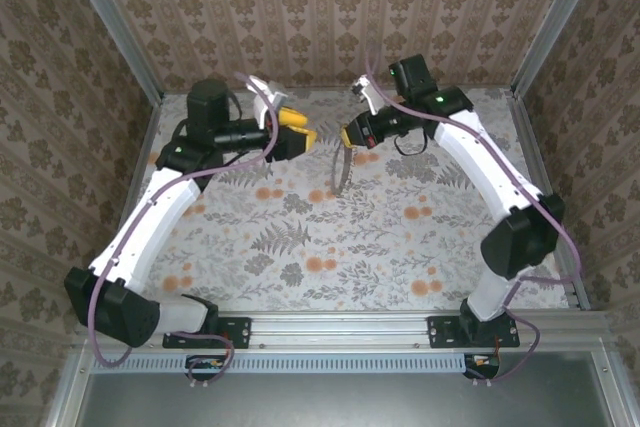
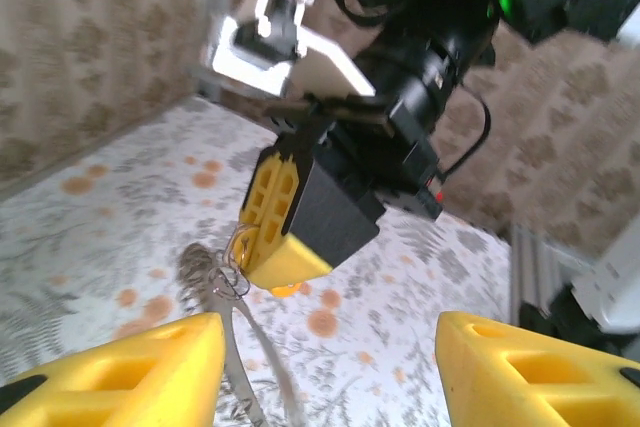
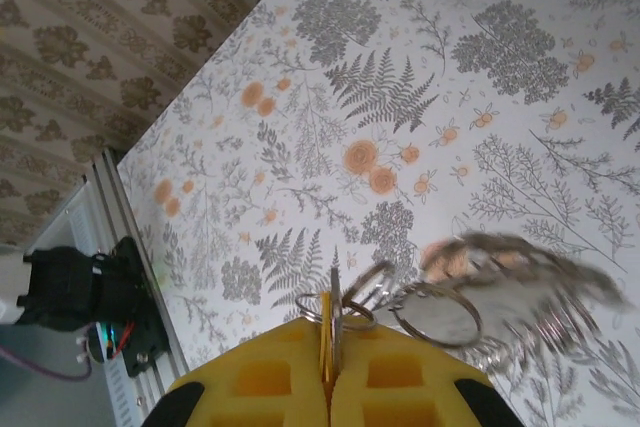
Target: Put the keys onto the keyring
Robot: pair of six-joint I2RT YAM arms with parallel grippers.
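Seen from above, the right jaws are pressed together above the far middle of the flowered table [image 1: 390, 237]. The keyring [image 1: 338, 173] hangs from them as a thin, pale silvery loop. Whether its lower end touches the table cannot be told. The left arm's yellow fingers [image 1: 298, 131] face it from just beside, not touching.

In the left wrist view, the left jaws are spread wide, one yellow finger [image 2: 130, 372] at each lower corner with nothing between them. Ahead, the right arm's yellow fingertips [image 2: 275, 247] pinch the top of the keyring [image 2: 226, 292]. Small tan-silver rings bunch at the pinch, and a slim chain trails down toward the table.

In the right wrist view, the right jaws are closed flat together. Their yellow fingers [image 3: 260, 382] grip a thin metal edge at the head of the keyring [image 3: 535, 277]. Several small wire rings overlap just beyond the tips, then a blurred grey-tan tangle of links lies over the flower print. A soft orange smudge sits among the rings, and whether it is the key's head or a printed flower cannot be told.
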